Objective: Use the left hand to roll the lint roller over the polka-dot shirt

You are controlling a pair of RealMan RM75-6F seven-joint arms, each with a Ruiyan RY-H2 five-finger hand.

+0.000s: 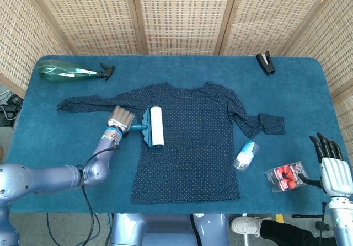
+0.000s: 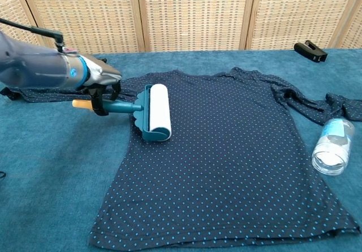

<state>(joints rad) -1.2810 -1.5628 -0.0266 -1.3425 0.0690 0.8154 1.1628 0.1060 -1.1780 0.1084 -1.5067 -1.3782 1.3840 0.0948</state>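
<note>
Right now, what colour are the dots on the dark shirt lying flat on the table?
Light blue dots on the navy polka-dot shirt, clearest in the chest view.
</note>
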